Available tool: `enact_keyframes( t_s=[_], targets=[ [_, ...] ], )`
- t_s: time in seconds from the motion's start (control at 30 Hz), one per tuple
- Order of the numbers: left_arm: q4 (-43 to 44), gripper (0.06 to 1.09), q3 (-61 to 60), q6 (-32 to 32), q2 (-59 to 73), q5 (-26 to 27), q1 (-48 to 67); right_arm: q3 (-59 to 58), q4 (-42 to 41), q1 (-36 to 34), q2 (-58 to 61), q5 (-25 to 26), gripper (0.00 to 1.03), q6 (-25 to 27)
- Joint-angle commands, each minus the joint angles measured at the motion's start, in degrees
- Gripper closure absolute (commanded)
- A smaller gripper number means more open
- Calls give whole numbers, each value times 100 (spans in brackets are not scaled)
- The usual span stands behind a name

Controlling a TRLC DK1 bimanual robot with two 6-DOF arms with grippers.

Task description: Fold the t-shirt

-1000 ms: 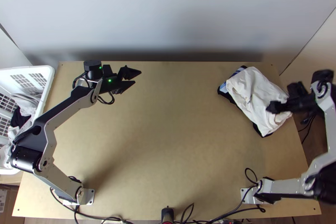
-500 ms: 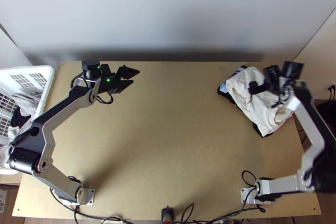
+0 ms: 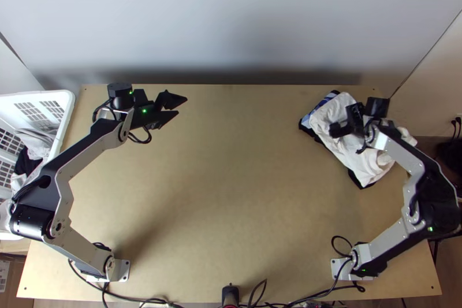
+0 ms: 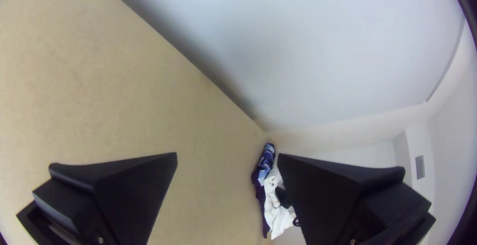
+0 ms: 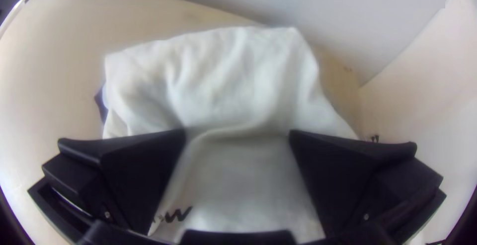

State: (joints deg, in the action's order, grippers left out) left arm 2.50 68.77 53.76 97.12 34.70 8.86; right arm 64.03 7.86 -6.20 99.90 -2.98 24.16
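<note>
Fingers sit apart on left gripper (image 3: 181, 107) and right gripper (image 5: 238, 133) alike — the white t-shirt (image 5: 238, 86), far right on the tabletop (image 3: 231, 192), looks light and limp, likely best pinched by its edge without catching the dark cloth (image 3: 305, 127) beneath.

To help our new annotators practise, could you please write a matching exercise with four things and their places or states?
1. Left pincer
2. Right pincer
3. White cloth
4. Basket

A. Partly over dark cloth
B. At the table's left edge
C. Open, above the white cloth
D. Open, well away from the white cloth

Pairs: 1-D, 2-C, 3-A, 4-B
</note>
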Motion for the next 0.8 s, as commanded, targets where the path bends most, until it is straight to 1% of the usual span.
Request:
enact_keyframes(
  t_s=[0.0,0.1,0.2,0.27,0.3,0.37,0.47,0.53,0.6,0.7,0.77],
  targets=[
    [-4,10,-57,-14,-27,11,28,321,823,-294,-1130,26,6,-122],
    [-4,10,-118,-23,-79,11,19,189,1473,-602,-1746,17,6,-96],
    [5,10,-171,-41,-114,11,19,-365,1631,-998,-2264,-36,6,45],
    [13,10,-198,-41,-123,11,19,-857,1622,-1279,-2352,-115,6,176],
    [22,10,-198,-41,-123,11,28,-1094,1552,-1375,-2326,-150,6,220],
    [22,10,-198,-32,-132,2,72,-1560,1078,-1481,-2176,-194,6,238],
    [13,10,-198,-137,-132,-104,133,-1956,374,-1490,-1570,-185,6,256],
    [-4,10,-224,-252,-158,-191,142,-1947,234,-1507,-1025,-185,5,282],
    [-48,10,-268,-340,-255,-262,80,-1789,339,-1534,-990,-185,5,282],
    [-215,10,-303,-533,-545,-323,-104,-1314,867,-1490,-1965,-211,5,203],
    [-233,10,-347,-638,-782,-376,-253,-708,1332,-1446,-2519,-247,5,-17]
  ],
)
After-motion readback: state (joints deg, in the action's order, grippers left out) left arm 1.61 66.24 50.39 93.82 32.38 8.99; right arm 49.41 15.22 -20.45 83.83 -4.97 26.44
